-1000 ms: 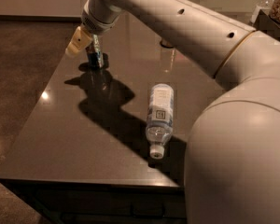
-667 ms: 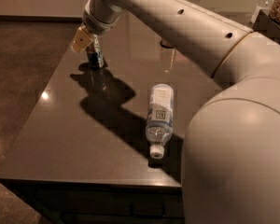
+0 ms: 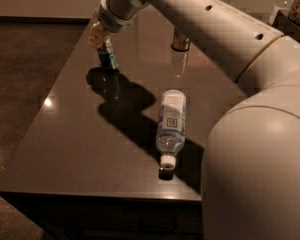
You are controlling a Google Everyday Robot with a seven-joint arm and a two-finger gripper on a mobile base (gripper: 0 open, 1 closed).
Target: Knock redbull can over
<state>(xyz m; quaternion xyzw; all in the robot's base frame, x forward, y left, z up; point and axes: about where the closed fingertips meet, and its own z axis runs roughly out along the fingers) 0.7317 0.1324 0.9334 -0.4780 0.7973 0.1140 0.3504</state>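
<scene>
The redbull can (image 3: 109,57), slim with a blue and silver body, stands near the far left edge of the dark table (image 3: 80,149), its top leaning slightly left. My gripper (image 3: 97,34), with yellowish tips, is at the can's upper left, right against its top part. The arm reaches in from the right across the table and hides the can's top.
A clear plastic bottle (image 3: 171,122) with a white label lies on its side in the middle of the table, cap toward the front edge. A short gold-brown can (image 3: 180,40) stands at the back. The arm's big body fills the right side. The floor lies to the left.
My gripper has moved a little to the right and away, closing in on the top of the redbull can. The can stays in about the same spot. The bottle has not moved.
</scene>
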